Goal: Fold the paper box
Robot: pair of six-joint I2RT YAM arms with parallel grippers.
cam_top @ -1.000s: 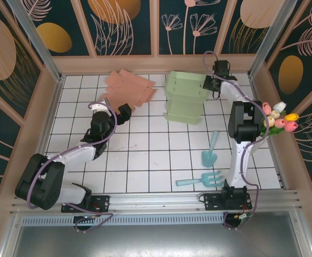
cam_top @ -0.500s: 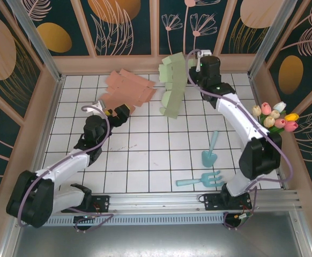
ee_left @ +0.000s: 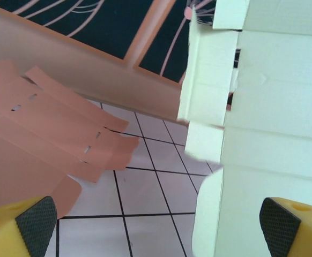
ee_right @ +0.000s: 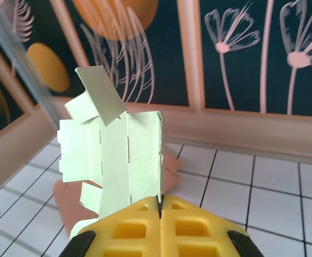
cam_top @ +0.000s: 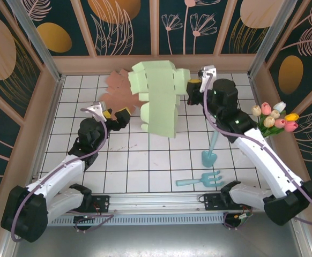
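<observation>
- White-tiled desk (cam_top: 145, 160), enclosed by floral wall panels, carries the work. Positions below are given from each claw.
- Right claw (ee_right: 160, 201): jaws pressed fully together on one edge of the green paper box (ee_right: 118, 155). The box is a partly folded sheet, held upright and clear of the desk, and it extends up and away from the fingertips.
- Left claw (ee_left: 156, 225): jaws spread wide, holding nothing. The green sheet hangs just ahead of it, on the side of one pad (ee_left: 279, 233). Contact cannot be confirmed.
- Hazard 1: the sheet is held by one thin edge pinch only. Any sideways push from the left claw is likely to swing the sheet about that pinch or pull it free.
- Hazard 2: if the left claw closes across a panel and not along a score line, expect a stray crease or a bent tab.
- Hazard 3: a pink cardboard blank (ee_left: 38, 144) lies flat on the desk ahead of the left claw, on the side away from the green sheet. A low reach could snag its flaps.
- Hazard 4: a blue trowel (cam_top: 209, 152) and a rake (cam_top: 201, 180) lie beneath the right arm. A dropped sheet may land on them and be awkward to pick up again.
</observation>
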